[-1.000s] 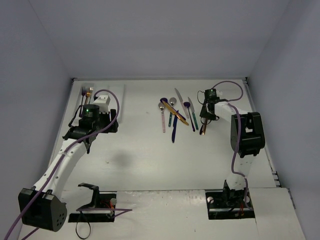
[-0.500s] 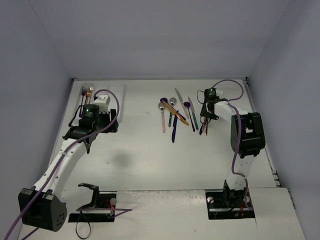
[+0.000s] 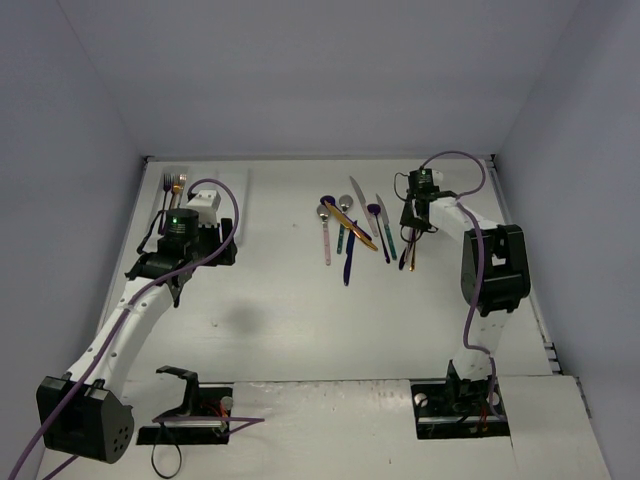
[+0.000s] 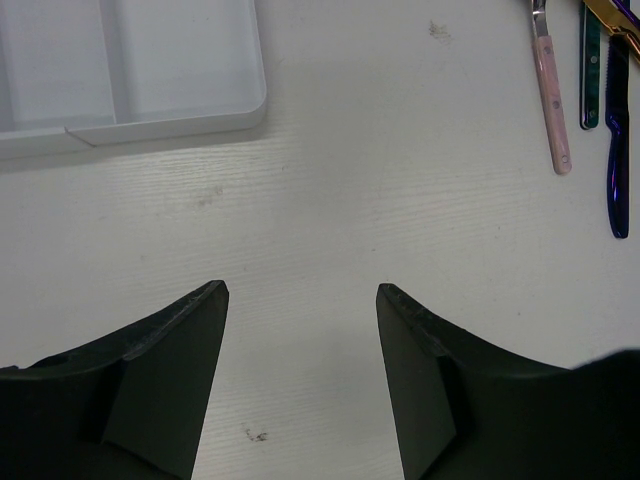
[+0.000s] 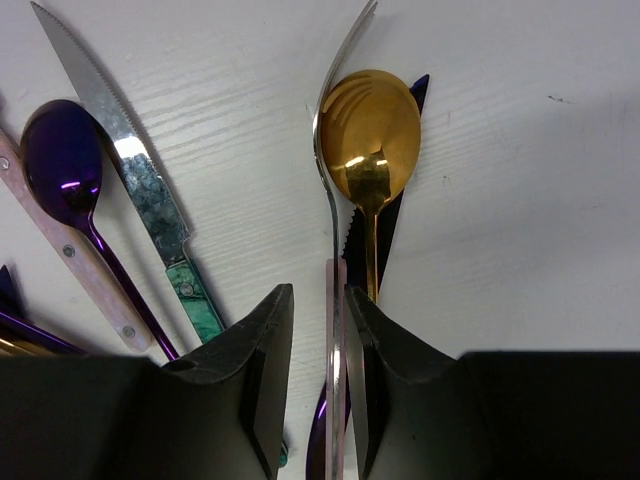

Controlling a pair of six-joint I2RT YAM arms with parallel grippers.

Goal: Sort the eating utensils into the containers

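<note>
The eating utensils (image 3: 350, 228) lie loose at the table's far middle. My right gripper (image 5: 318, 290) straddles a pink-handled utensil (image 5: 336, 300) that stands on edge. The right finger touches it and a gap shows on the left side, so the jaws are narrow but open. Beside it lie a gold spoon (image 5: 368, 125) over a dark knife (image 5: 395, 220), a teal-handled knife (image 5: 150, 190) and a purple spoon (image 5: 62, 150). The containers are one white tray (image 3: 243, 190) at far left, with forks (image 3: 175, 183) in its left compartment. My left gripper (image 4: 302, 290) hangs open and empty over bare table near the tray corner (image 4: 200, 118).
In the left wrist view a pink handle (image 4: 553, 100), a teal handle (image 4: 592, 70) and a dark blue handle (image 4: 617, 150) lie at the top right. Grey walls close in the table at the back and on both sides. The arm bases stand at the near edge.
My right gripper has slid toward the far wall along the rightmost utensils, and its jaws have narrowed. The left arm has not moved.
</note>
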